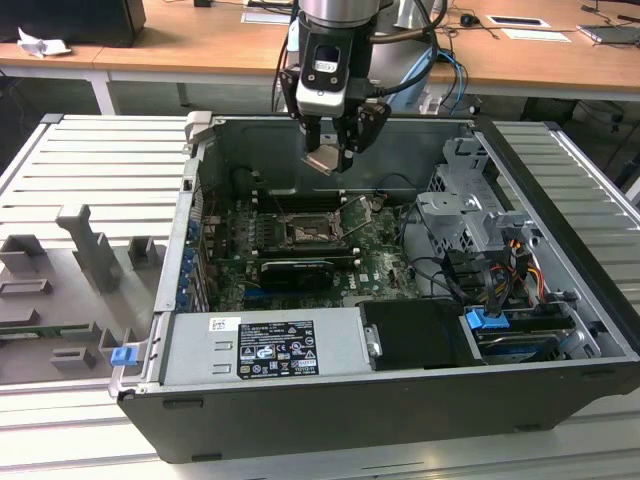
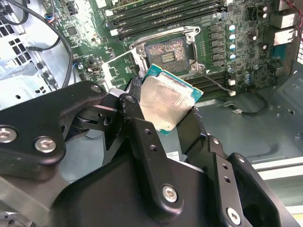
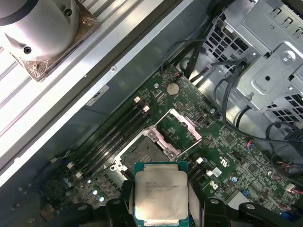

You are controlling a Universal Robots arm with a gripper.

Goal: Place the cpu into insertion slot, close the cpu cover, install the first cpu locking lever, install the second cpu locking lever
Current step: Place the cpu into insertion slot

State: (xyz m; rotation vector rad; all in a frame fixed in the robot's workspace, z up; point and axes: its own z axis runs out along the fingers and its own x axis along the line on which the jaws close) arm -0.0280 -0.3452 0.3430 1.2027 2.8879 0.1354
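Note:
My gripper (image 1: pixel 328 158) is shut on the cpu (image 1: pixel 324 160), a small silvery-beige chip with a green edge, and holds it in the air over the back of the open computer case. In both wrist views the cpu (image 2: pixel 165 101) (image 3: pixel 161 194) sits between the black fingers (image 2: pixel 137 113). The insertion slot (image 1: pixel 304 233) (image 2: pixel 168 53) (image 3: pixel 141 152) lies below on the green board, dark and bare inside its metal rim. The cpu cover (image 3: pixel 183 124) stands swung open beside the slot. A thin wire lever (image 2: pixel 214 81) lies loose next to the slot.
Long black memory slots (image 3: pixel 113 135) run beside the socket. A silver drive cage (image 1: pixel 470 215) with cables fills the exterior view's right, and a power supply (image 1: pixel 265 345) sits at the front. Grey fixtures (image 1: pixel 90 250) stand on the slatted table outside the case.

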